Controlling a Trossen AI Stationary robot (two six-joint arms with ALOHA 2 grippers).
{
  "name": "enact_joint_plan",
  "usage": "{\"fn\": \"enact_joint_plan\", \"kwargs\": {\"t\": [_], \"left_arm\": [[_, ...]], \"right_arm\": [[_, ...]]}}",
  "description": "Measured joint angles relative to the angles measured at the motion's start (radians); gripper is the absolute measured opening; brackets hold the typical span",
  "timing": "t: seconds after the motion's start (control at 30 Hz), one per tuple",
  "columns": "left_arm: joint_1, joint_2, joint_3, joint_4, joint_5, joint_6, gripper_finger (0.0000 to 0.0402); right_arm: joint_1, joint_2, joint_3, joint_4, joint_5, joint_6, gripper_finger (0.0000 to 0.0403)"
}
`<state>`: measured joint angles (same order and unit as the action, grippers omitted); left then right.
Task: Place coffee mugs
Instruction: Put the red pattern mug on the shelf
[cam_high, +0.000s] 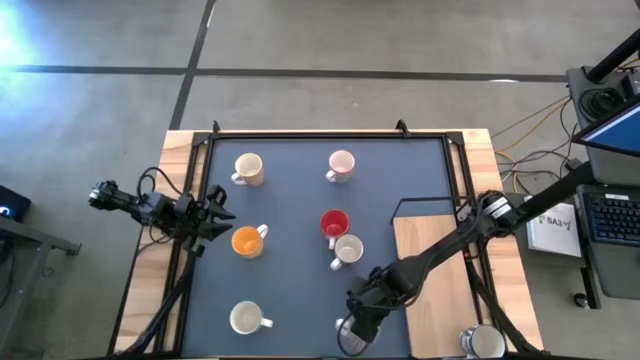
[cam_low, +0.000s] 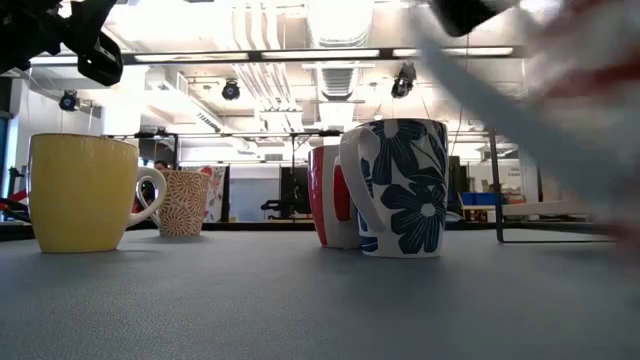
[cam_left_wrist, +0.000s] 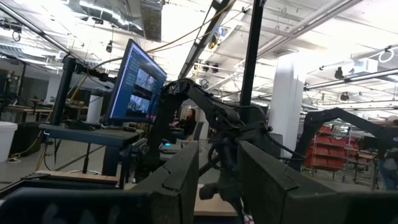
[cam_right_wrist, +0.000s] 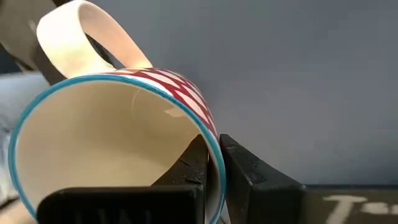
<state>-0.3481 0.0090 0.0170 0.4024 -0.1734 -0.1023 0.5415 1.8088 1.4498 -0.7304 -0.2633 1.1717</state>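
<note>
Gripping a red-striped mug (cam_right_wrist: 118, 143) by its rim, one finger inside the bowl and one outside, the right gripper (cam_high: 357, 328) hangs over the near edge of the dark mat (cam_high: 290, 200), toward its right; the wrist picture shows the mug tilted on its side, its blue-edged mouth facing the camera and its cream handle sticking out beyond. On the mat stand six more mugs: a cream mug (cam_high: 248, 169) at the far left, a pale pink mug (cam_high: 341, 165) at the far middle, an orange mug (cam_high: 247, 241) at the left, a red mug (cam_high: 334, 224) in the middle with a white mug (cam_high: 348, 250) just beside it on the near side, and another white mug (cam_high: 246, 319) at the near left. From table height the white one beside the red shows a dark blue flower print (cam_low: 400, 187). An eighth mug (cam_high: 486, 342) sits on the light wooden board (cam_high: 430, 235), at its near right corner. The left gripper (cam_high: 218, 212) waits at the mat's left edge, just beside the orange mug, its fingers slightly parted and holding nothing.
</note>
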Motion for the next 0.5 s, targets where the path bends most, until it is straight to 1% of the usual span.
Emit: {"fn": "enact_joint_plan", "kwargs": {"t": [0.07, 0.23, 0.37, 0.5], "left_arm": [[0.0, 0.0, 0.0, 0.0, 0.0, 0.0, 0.0095], [0.0, 0.0, 0.0, 0.0, 0.0, 0.0, 0.0095], [0.0, 0.0, 0.0, 0.0, 0.0, 0.0, 0.0095], [0.0, 0.0, 0.0, 0.0, 0.0, 0.0, 0.0095]], "right_arm": [[0.0, -0.024, 0.0, -0.051, -0.017, -0.044, 0.0016], [-0.001, -0.118, 0.0, -0.202, -0.007, -0.15, 0.0015], [0.009, -0.215, 0.0, -0.32, 0.047, -0.215, 0.0015], [0.037, -0.282, 0.0, -0.445, 0.122, -0.284, 0.0014]]}}
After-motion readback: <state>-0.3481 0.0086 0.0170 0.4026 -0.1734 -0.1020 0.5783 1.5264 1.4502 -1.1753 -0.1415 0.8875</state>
